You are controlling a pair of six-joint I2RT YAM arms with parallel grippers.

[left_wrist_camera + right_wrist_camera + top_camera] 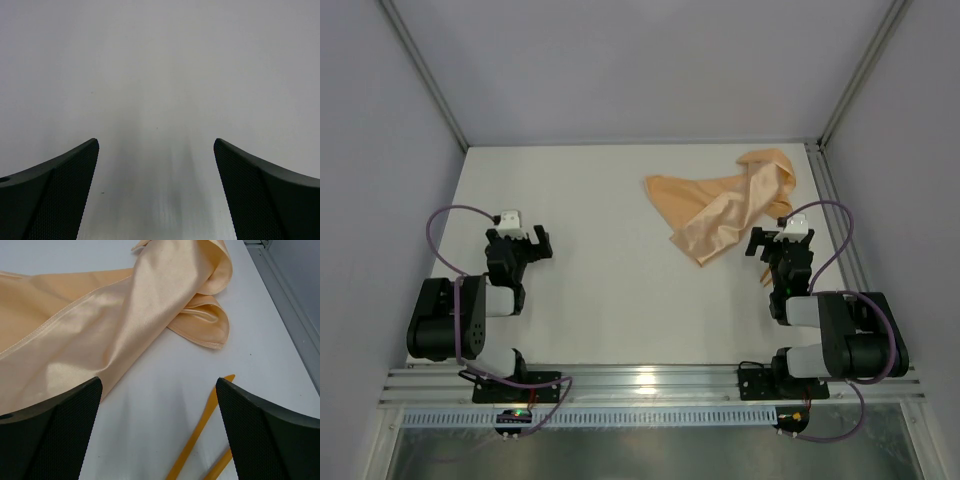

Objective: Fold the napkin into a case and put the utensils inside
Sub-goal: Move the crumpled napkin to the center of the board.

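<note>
The peach-orange napkin lies crumpled and loosely twisted on the white table at the back right; in the right wrist view the napkin fills the upper left. My right gripper stands open just in front of it, nothing between its fingers. Two thin bright-orange utensils lie on the table beside the right finger, partly hidden by it. My left gripper is open over bare table on the left, far from the cloth. Its fingers hold nothing.
White enclosure walls surround the table. A metal rail runs along the table's right edge close to the right arm. The arm bases sit on the aluminium rail at the near edge.
</note>
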